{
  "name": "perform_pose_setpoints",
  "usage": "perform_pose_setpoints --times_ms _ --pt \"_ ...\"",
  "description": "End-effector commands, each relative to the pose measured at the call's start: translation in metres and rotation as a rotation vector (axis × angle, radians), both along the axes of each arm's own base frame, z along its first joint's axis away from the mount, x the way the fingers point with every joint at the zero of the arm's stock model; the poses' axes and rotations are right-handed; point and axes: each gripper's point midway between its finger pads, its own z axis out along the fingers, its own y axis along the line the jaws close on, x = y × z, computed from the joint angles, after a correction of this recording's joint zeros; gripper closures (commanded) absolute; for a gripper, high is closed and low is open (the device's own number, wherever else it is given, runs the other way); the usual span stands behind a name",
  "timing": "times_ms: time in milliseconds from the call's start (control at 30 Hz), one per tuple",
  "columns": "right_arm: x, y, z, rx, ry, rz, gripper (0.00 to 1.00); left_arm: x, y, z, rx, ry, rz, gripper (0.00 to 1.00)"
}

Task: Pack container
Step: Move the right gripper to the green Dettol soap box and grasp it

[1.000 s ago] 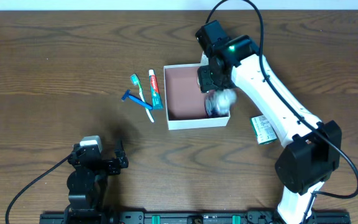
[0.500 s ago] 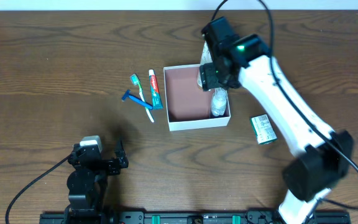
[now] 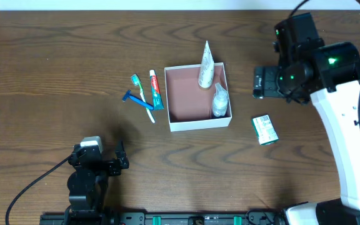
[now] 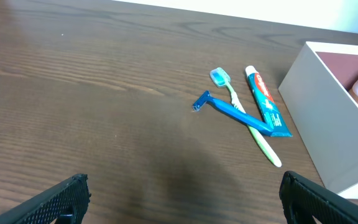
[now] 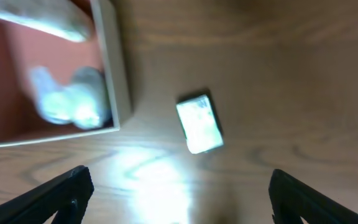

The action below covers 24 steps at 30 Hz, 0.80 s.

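The container (image 3: 199, 122) is a square white box with a reddish-brown inside, at the table's middle. A clear bottle (image 3: 219, 101) lies inside along its right wall. A white tube (image 3: 205, 65) leans over its far rim. My right gripper (image 3: 259, 83) is open and empty, right of the box and above the table. Its wrist view shows the box wall (image 5: 114, 74), the blurred bottle (image 5: 67, 99) and the open jaws (image 5: 179, 199). My left gripper (image 3: 100, 157) is open and empty at the front left; its jaws (image 4: 182, 199) hover over bare wood.
A toothpaste tube (image 3: 157, 89), a green toothbrush (image 3: 140, 94) and a blue razor (image 3: 136, 100) lie left of the box, also in the left wrist view (image 4: 266, 102). A green-and-white packet (image 3: 265, 130) lies right of the box, also in the right wrist view (image 5: 199, 123).
My right gripper let go of the bottle in the box, then rose and swung right, away from the box. The left arm has not moved.
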Motion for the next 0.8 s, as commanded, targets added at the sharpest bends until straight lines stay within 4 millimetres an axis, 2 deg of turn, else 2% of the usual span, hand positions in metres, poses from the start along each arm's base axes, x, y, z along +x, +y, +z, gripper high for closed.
perform_pose_setpoints --times_ms 0,67,333,600,767 --pt "-0.009 -0.020 -0.032 -0.048 0.112 -0.044 0.04 -0.001 0.001 -0.008 -0.007 0.016 0.009 0.02" --pt "-0.013 -0.026 -0.051 -0.061 0.158 -0.041 0.01 -0.001 0.001 -0.008 -0.007 0.016 0.009 0.02" --pt "-0.023 -0.029 -0.147 -0.096 0.240 0.075 0.01 -0.001 0.001 -0.008 -0.007 0.016 0.009 0.02" --pt "-0.019 -0.030 -0.201 -0.099 0.181 0.104 0.01 -0.001 0.001 -0.008 -0.007 0.016 0.009 0.02" --pt "-0.018 -0.035 -0.221 -0.122 0.158 0.099 0.02 -0.001 0.001 -0.008 -0.007 0.016 0.009 0.02"
